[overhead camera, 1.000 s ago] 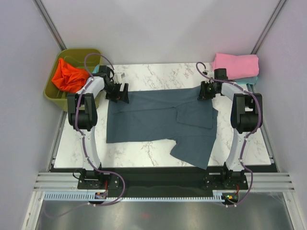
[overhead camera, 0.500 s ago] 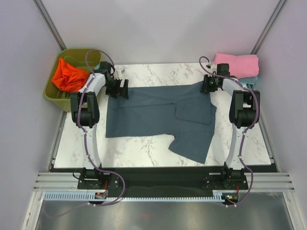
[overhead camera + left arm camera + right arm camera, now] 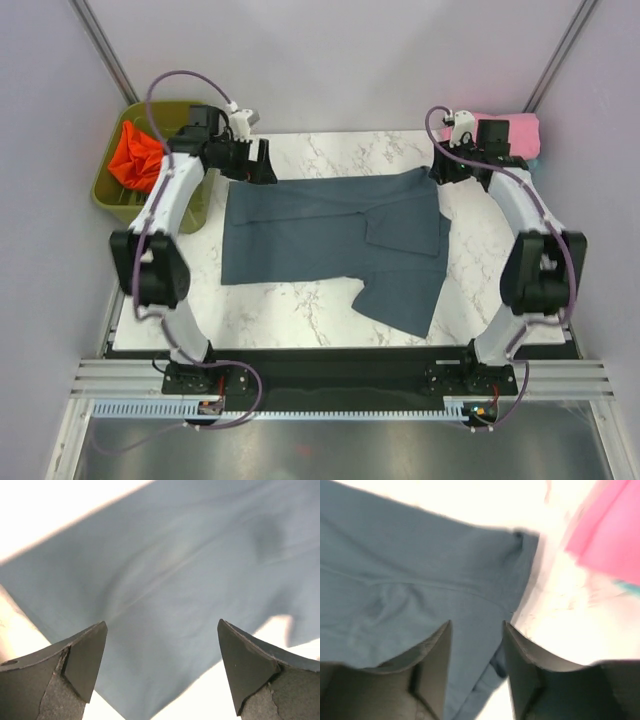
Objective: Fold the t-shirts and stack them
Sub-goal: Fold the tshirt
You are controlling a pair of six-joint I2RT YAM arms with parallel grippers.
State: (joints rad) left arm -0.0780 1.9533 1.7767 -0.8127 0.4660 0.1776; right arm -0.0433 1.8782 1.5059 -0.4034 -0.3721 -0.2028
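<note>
The large slate blue-grey t-shirt point(image 3: 320, 235) lies flat on the marble table point(image 3: 290, 315), its right part folded over and one sleeve pointing to the near right. My left gripper point(image 3: 262, 165) hovers open over its far left corner; in the left wrist view point(image 3: 162, 625) the shirt point(image 3: 175, 570) lies below the wide-apart fingers. My right gripper point(image 3: 438, 170) hovers open over the far right corner point(image 3: 476, 625), above the shirt point(image 3: 410, 575). A folded pink t-shirt point(image 3: 500, 130) lies on a teal one point(image 3: 530, 162) at the far right. An orange-red t-shirt point(image 3: 135, 155) sits in the bin.
The olive-green bin point(image 3: 110, 200) stands at the table's far left corner. The pink shirt point(image 3: 610, 535) and teal edge point(image 3: 631, 586) show close to the right gripper. Grey walls and frame posts enclose the table.
The right gripper dragged the shirt's far edge a little farther back and let go of it, and both grippers rose off the cloth. The shirt now lies still and flatter.
</note>
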